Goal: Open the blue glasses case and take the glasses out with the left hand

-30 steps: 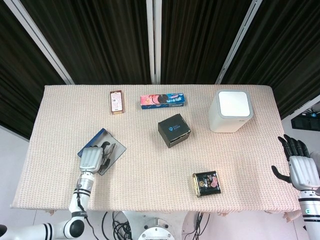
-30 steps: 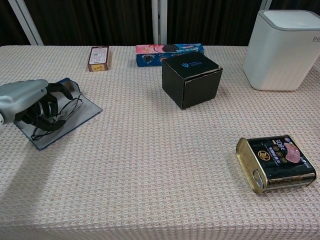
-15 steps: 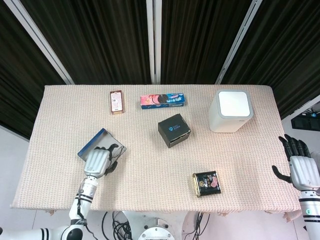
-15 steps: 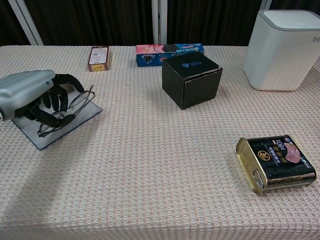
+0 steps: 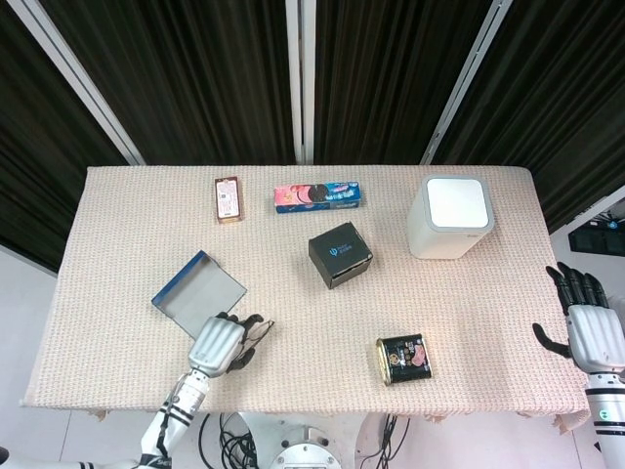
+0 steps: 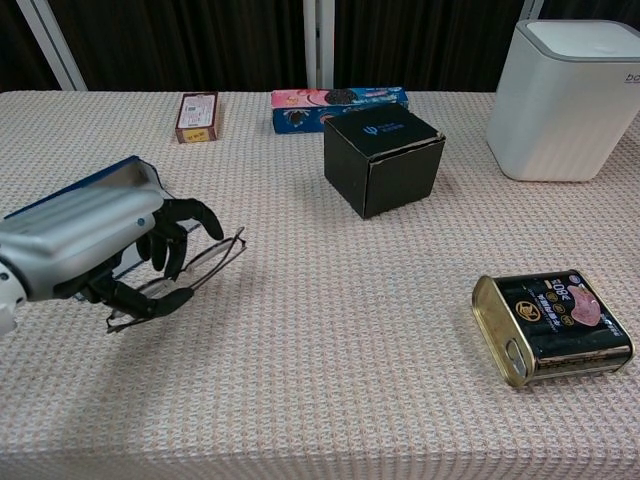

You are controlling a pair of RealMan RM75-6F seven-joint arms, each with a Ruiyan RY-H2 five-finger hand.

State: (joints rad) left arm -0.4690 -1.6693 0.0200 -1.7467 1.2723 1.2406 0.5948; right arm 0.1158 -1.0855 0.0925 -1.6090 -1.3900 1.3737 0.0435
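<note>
Black box [image 6: 384, 160], tin [image 6: 553, 327] well right of open blue glasses case [image 5: 198, 292]. My left hand [image 6: 95, 243] beside case, fingers curled round glasses [image 6: 190, 275]. Right hand [image 5: 590, 332] spread, empty.

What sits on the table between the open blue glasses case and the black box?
Nothing: in the head view, the stretch of woven tablecloth between the blue glasses case and the black box is bare.

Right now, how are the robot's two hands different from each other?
The left hand grips the glasses, lifted out beside the open blue glasses case; the right hand holds nothing, fingers spread. The left hand is over the table's near edge, while the right hand hangs off the table's right side. Both have silver backs and black fingers.
</note>
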